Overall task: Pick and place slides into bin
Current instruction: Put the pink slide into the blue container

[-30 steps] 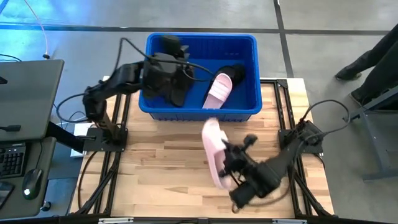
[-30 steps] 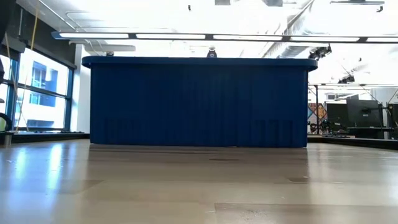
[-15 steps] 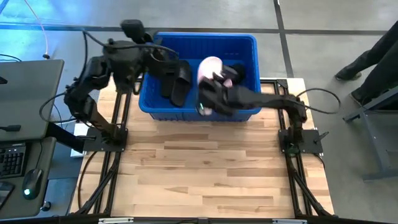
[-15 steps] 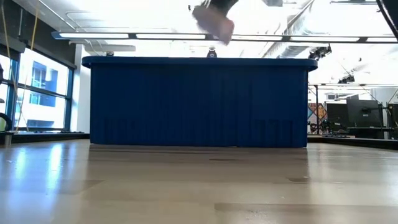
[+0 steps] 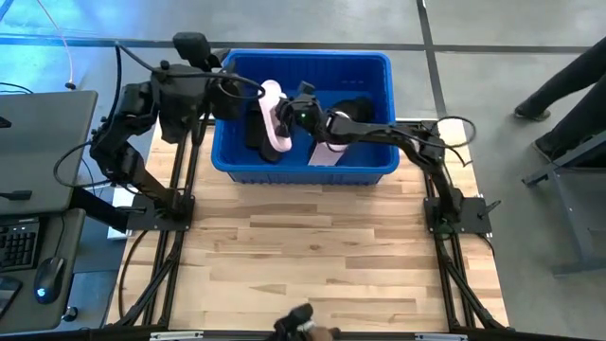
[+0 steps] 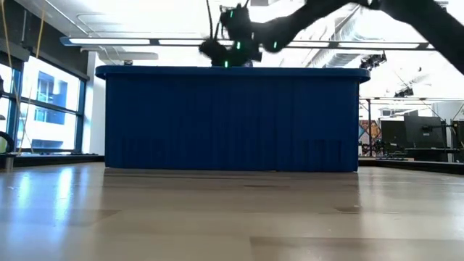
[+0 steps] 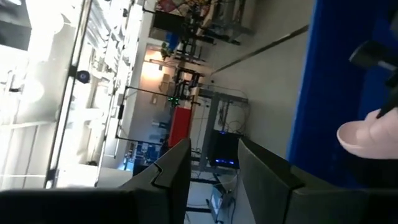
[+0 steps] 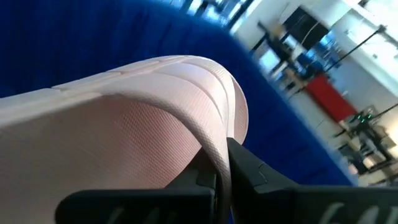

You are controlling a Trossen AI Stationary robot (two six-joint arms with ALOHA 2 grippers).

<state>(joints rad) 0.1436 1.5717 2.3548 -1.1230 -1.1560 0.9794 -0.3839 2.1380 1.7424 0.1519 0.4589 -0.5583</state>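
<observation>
1. While the right gripper (image 5: pixel 287 121) hangs over the bin (image 5: pixel 374 66), its fingers are pinched on the strap of a pale pink slide (image 5: pixel 273 116) — in the right wrist view the strap (image 8: pixel 205 134) runs between the two fingers, so the hold looks firm.

2. This slide is above the left half of the bin's inside, not yet resting on the floor of it. A second pink slide (image 5: pixel 331 149) and black slides (image 5: pixel 258 131) lie already in the bin, the black ones just beside the held one.

3. To do the step well, I judge the gripper should go lower inside the bin walls before it lets go, so the slide does not bounce over the rim.

4. A free spot is better than the top of the black pair — the middle of the bin seems the most open.

5. The left gripper (image 7: pixel 211 180) waits outside the bin's left wall with its fingers apart and nothing between them. It is near to the right arm, so the release should be straight down, with no swing toward that wall.

6. Open the fingers fully, then lift straight up.
</observation>
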